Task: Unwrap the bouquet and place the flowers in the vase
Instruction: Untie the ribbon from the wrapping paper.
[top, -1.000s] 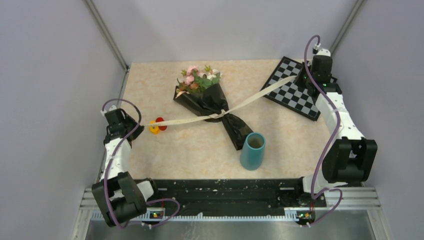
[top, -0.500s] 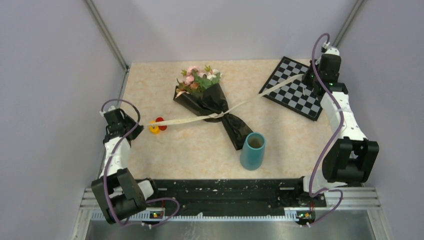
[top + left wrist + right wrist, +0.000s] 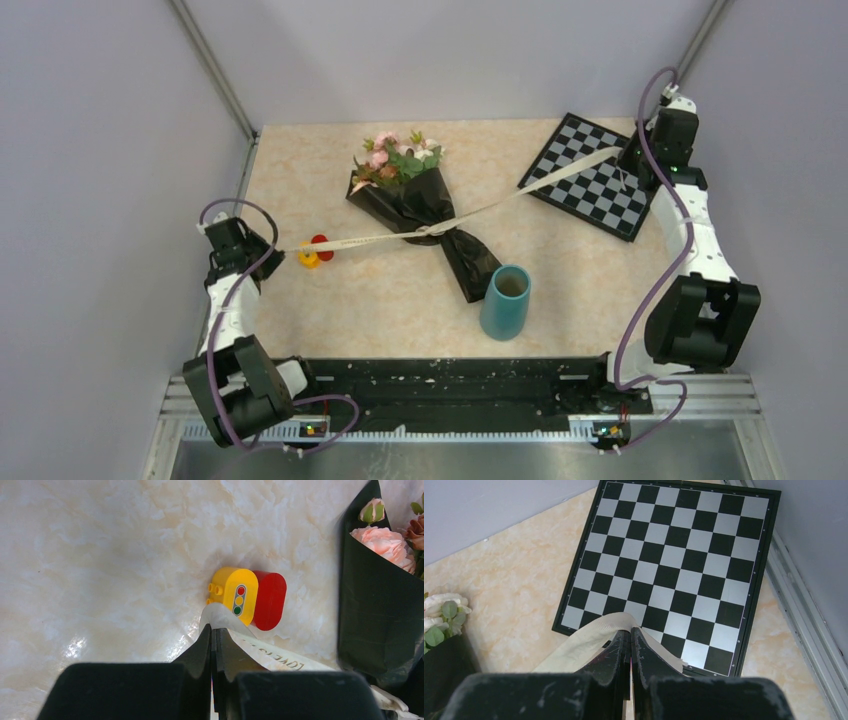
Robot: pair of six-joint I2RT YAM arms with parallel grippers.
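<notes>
The bouquet [image 3: 425,205] lies mid-table in glossy black paper [image 3: 380,615], its pink and cream flowers [image 3: 398,155] at the far end. A cream ribbon [image 3: 520,192] is knotted round its waist and stretched taut both ways. My left gripper [image 3: 214,630] is shut on the ribbon's left end [image 3: 270,655], at the table's left edge [image 3: 272,254]. My right gripper [image 3: 629,630] is shut on the ribbon's right end [image 3: 589,640], raised above the checkerboard [image 3: 628,158]. The teal vase [image 3: 506,301] stands upright near the front, right of the bouquet's tail.
A black-and-white checkerboard [image 3: 674,565] lies at the back right under the right gripper. A small yellow-and-red toy block [image 3: 247,597] [image 3: 314,251] sits on the table just beyond the left gripper. Grey walls and a metal rail [image 3: 804,630] border the table.
The right gripper has moved right with its ribbon end, pulling the ribbon tighter. The left gripper has stayed in place. The bouquet and vase stay put.
</notes>
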